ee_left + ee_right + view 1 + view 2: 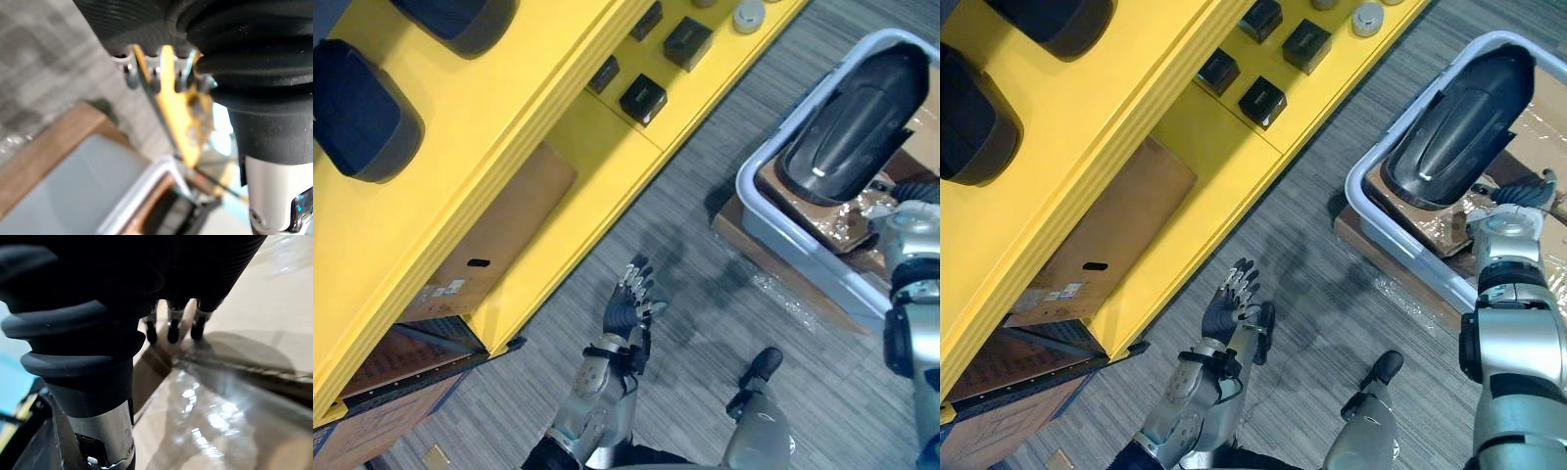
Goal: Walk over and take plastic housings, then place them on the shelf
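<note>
To take this one cleanly I want my right hand (1520, 192) lifted off the bin's lining and brought onto the long flank of the dark plastic housing (1459, 117). The other hand should come in on the far side, since a shell that long looks likely to swing if gripped at one end. Right now the right hand hangs just beside the housing's lower end, apart from it, fingers loose and pointing down over the crinkled film (210, 416) on the cardboard. It holds nothing, though its wrist view is too close for me to say whether the tips touch the film. My left hand (628, 305) is spread flat and empty over the grey floor. The housing leans in the pale bin (1359, 201) at my right. Two similar dark shells (357, 113) sit on the yellow shelf (558, 98) at my left.
</note>
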{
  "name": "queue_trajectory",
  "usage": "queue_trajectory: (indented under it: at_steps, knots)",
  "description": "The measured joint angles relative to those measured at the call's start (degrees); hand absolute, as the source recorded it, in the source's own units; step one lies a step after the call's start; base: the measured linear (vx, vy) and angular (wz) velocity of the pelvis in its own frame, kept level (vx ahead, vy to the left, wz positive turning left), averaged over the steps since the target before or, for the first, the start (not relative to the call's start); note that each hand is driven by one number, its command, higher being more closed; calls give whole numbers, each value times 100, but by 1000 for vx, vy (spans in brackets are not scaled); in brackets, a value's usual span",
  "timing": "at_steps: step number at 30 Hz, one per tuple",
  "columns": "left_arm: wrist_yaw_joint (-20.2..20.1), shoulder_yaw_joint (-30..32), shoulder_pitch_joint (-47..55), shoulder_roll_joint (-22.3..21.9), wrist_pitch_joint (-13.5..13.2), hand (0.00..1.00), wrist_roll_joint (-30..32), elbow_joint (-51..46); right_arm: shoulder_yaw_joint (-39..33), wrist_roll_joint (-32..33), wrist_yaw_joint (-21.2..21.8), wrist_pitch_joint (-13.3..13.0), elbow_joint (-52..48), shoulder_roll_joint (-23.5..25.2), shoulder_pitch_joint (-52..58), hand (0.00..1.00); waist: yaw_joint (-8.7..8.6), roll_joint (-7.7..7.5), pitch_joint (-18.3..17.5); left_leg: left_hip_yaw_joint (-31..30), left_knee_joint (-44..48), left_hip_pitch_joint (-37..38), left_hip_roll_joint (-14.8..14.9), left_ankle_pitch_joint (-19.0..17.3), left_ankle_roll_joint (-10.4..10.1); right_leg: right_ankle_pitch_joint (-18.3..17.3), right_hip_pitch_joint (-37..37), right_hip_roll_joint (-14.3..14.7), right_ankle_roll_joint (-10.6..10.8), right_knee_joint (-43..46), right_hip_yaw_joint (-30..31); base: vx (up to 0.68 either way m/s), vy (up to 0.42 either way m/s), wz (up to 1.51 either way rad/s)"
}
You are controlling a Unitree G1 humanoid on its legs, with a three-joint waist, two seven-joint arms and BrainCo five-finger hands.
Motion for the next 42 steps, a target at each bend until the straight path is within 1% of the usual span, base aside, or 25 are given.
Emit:
queue_trajectory:
  at_steps: [1,4,8,10,14,18,19,25,28,30,31,32,36,39,42]
  knots:
    - [-2,-3,-2,0,-7,0,-23,-2,53,-51,-231,23,5,-41,-31,0,78,12,-8,-34,38,-84,-9,-3,3,3,-28,1,5,-8,-46,-34,24,15]
    - [-2,-31,2,0,-44,0,-22,-13,81,-103,-620,34,8,-44,-33,0,167,23,-16,-104,67,-112,-34,-7,5,-2,6,1,-2,-8,-134,-28,3,12]
    - [-2,-22,20,1,-58,0,-28,-90,73,-83,-1035,43,-2,-55,-60,0,186,23,-16,-116,82,-49,-26,-16,6,-2,85,14,-3,-12,-144,-45,1,0]
    - [-3,-10,60,1,-58,0,-28,-152,50,-77,-1134,59,-2,-66,-60,0,181,23,-16,-109,84,30,-14,-27,6,-3,156,21,-4,-14,-143,-57,3,-3]
    - [-7,78,253,13,-61,0,-33,-333,-125,-65,-1258,79,-6,-191,-60,0,111,31,-22,-101,81,231,5,-46,7,-14,365,37,-22,-23,-147,-55,11,-2]
    - [-16,151,363,23,-51,0,-65,-388,-154,27,-1258,85,-24,-265,-61,0,37,33,-23,-77,47,480,27,-47,4,-25,584,52,-32,-31,-146,-54,19,-3]
    - [-31,153,426,25,-46,0,-73,-457,-154,28,-1258,85,-38,-267,-61,0,18,34,-24,-52,33,549,33,-47,4,-46,644,52,-65,-30,-144,-38,24,-2]
    - [-140,126,571,32,-36,0,-74,-521,-150,27,-1202,79,-205,-267,-70,0,-47,35,-24,-20,-56,729,37,-42,0,-63,785,42,-63,-30,-135,-34,24,-2]
    - [-134,77,586,46,-35,0,-74,-520,-137,31,-887,49,-203,-262,-87,0,-52,35,-24,-15,-73,729,28,-28,-2,-62,784,29,-61,-31,-137,-20,37,1]
    - [-130,0,585,83,-35,0,-74,-510,-88,90,-600,-22,-203,-242,-109,0,-32,35,-24,-18,-89,725,19,-17,-3,-61,782,25,-60,-38,-145,-11,35,3]
    - [-130,-18,585,90,-36,0,-74,-502,-84,163,-528,-83,-203,-235,-114,0,-26,35,-24,-18,-98,725,16,-13,-3,-61,781,23,-59,-41,-147,-5,32,4]
    - [-129,-41,582,110,-36,0,-74,-491,-36,280,-394,-203,-203,-224,-120,0,-14,35,-24,-20,-122,722,9,0,-4,-57,773,20,-52,-43,-150,0,25,4]
    - [-121,-55,561,186,-36,0,-74,-452,179,309,-124,-426,-201,-152,-129,0,29,37,-26,-48,-137,675,2,15,-16,-55,720,25,-46,-42,-170,2,9,2]
    - [-117,-57,543,197,-35,0,-86,-447,188,323,3,-479,-160,-132,-142,0,39,46,-32,-125,-135,571,-28,33,-17,-56,678,21,-46,-39,-280,-3,28,12]
    - [-118,-67,527,202,-33,0,-87,-446,266,414,21,-481,-158,-80,-143,0,114,47,-33,-140,-136,559,-38,33,-17,-89,677,8,-23,-17,-303,-11,28,6]
